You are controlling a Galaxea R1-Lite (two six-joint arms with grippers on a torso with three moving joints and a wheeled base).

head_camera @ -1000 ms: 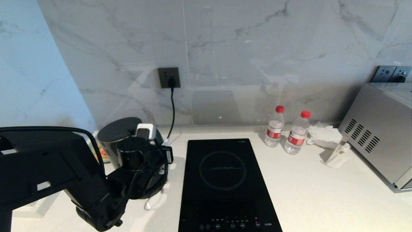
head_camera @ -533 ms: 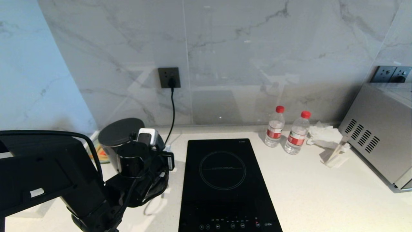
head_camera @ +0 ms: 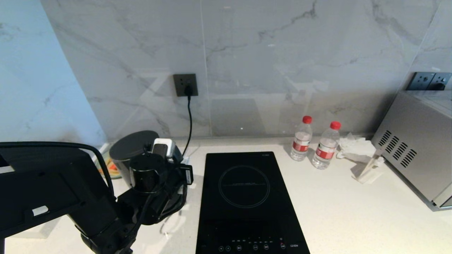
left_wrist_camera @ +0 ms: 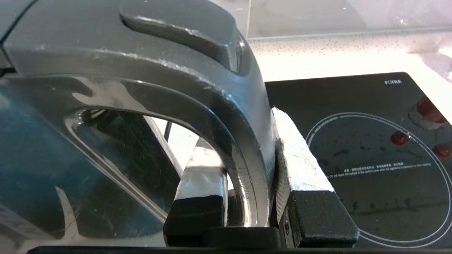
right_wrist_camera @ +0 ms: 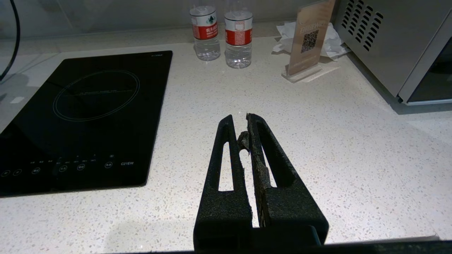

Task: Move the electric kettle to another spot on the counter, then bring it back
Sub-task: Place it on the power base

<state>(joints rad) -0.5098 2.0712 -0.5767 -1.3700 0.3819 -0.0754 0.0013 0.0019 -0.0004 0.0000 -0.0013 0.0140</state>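
One left end effector (left_wrist_camera: 247,165) clamps the electric kettle (head_camera: 132,148) handle beside the "FOTILE"-marked cooktop (left_wrist_camera: 370,158).

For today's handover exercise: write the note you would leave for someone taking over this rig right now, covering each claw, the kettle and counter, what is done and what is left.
Left claw: shut on the electric kettle, one finger inside its loop handle, one outside.
Right claw: shut, empty, idle above the counter.
Kettle: at the counter's left end, left of the induction hob, under the wall socket.
Done: handle gripped.
Unclear from these views: whether the kettle rests on the counter or is lifted, and which leg of the trip this is.
Left: finish the move, set it down, release.
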